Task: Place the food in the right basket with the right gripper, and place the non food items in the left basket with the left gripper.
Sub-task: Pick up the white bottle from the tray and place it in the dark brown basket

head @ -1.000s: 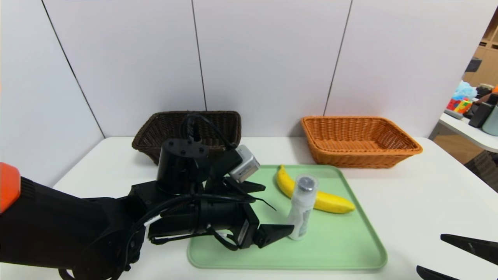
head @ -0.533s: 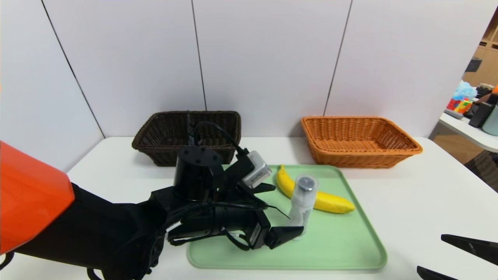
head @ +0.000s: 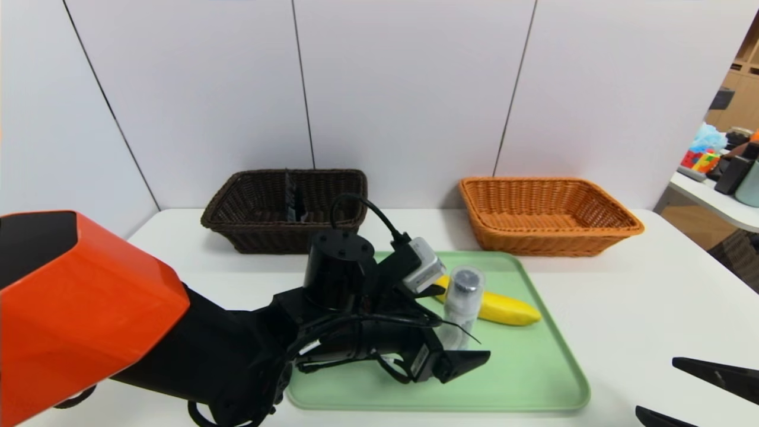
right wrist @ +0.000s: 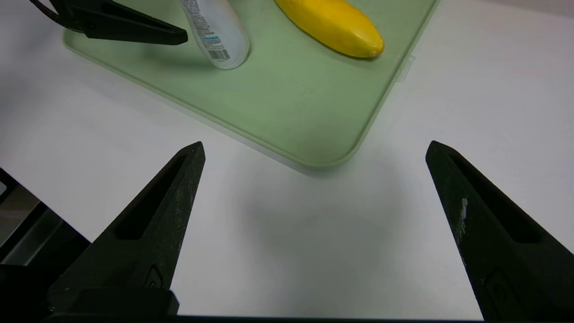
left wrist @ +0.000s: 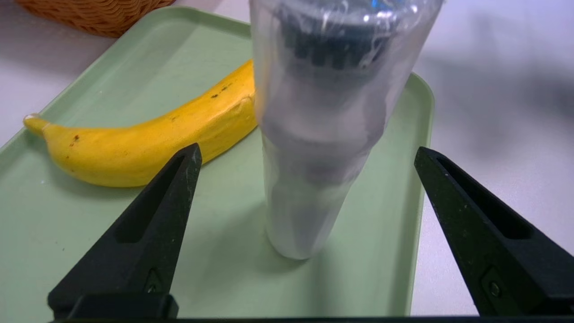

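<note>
White table [head: 640, 308], green tray [head: 522, 379]; L pincer [head: 465, 326] wide open around upright bottle [head: 465, 296], banana [head: 507, 308] behind.

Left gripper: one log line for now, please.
left gripper | jaws open around bottle, not closed | bottle upright on tray | right gripper parked

White wall panels [head: 409, 89] stand behind the far edge of the white table [head: 640, 308], with thin dark vertical seams between them; another pale panel [head: 59, 136] closes in beyond the table's left side. Past the far right corner, a second white tabletop [head: 720, 201] carries a light-blue crumpled item [head: 707, 139], a red-and-yellow packet [head: 699, 161] and dark objects. Behind it rise light wooden shelves [head: 744, 89]. Soft, blurred shadows lie across the white table's surface.
</note>
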You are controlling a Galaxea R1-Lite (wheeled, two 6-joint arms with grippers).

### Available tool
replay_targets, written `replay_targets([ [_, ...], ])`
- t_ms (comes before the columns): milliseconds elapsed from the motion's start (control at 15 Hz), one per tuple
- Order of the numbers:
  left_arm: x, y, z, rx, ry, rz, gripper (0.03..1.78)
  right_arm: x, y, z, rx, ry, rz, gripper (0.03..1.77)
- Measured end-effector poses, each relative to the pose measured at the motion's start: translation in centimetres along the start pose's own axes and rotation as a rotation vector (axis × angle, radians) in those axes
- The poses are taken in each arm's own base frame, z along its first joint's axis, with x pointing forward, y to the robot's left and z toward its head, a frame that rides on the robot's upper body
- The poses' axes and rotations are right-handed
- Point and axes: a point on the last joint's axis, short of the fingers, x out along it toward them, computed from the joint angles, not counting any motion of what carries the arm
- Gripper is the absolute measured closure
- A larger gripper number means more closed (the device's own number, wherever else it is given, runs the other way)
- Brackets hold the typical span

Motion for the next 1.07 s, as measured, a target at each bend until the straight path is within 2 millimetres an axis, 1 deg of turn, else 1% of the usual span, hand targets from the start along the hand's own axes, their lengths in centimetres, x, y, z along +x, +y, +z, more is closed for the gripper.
replay_targets([
  [133,1.0,-0.2,0.1,0.008,-0.006,-0.012,0.12,0.0,0.0,0.0,0.000,0.000,0.000,0.10],
  [400,2.7,-0.1,-0.2,0.012,-0.008,-0.024,0.12,0.0,0.0,0.0,0.000,0.000,0.000,0.10],
  [800,3.9,0.0,-0.6,0.014,-0.007,-0.035,0.12,0.0,0.0,-0.1,0.001,0.002,0.000,0.10],
  [867,4.0,0.0,-0.6,0.014,-0.006,-0.035,0.33,0.0,0.0,-0.1,0.002,0.003,0.000,0.10],
  [1000,4.1,0.0,-0.6,0.013,-0.010,-0.033,0.65,0.0,0.0,-0.1,0.002,0.004,0.000,0.10],
  [1067,4.1,0.1,-0.6,0.016,-0.020,-0.032,0.77,0.0,0.0,-0.1,0.002,0.005,0.000,0.10],
])
